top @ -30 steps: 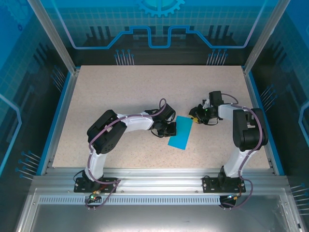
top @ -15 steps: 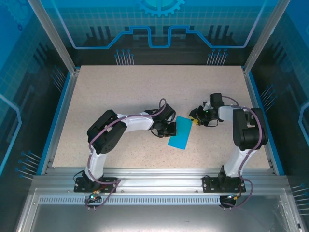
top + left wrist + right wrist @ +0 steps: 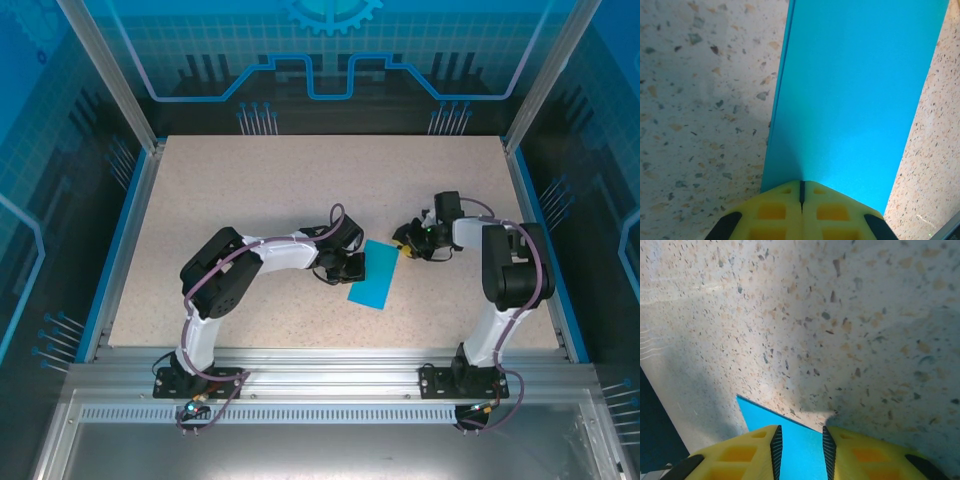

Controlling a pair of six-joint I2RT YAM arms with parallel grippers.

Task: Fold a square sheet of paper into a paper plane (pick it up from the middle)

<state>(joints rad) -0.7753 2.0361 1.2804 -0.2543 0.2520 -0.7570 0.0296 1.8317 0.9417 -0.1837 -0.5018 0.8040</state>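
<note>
The square sheet of paper (image 3: 376, 280) lies on the speckled table folded into a narrow teal-blue strip, its long side running from upper right to lower left. My left gripper (image 3: 358, 266) is shut, its yellow tips resting at the strip's left long edge. In the left wrist view the paper (image 3: 855, 100) stretches flat ahead of the shut left gripper (image 3: 801, 183). My right gripper (image 3: 402, 243) hangs low over the strip's upper right corner. In the right wrist view the right gripper (image 3: 800, 432) stands open, with that corner of the paper (image 3: 759, 417) lying flat below and between its fingers.
The table (image 3: 260, 190) is a beige speckled board with blue rails on its left and right sides and blue enclosure walls behind. Bare tabletop spreads behind and to the left of both arms. An aluminium frame (image 3: 330, 365) runs along the near edge.
</note>
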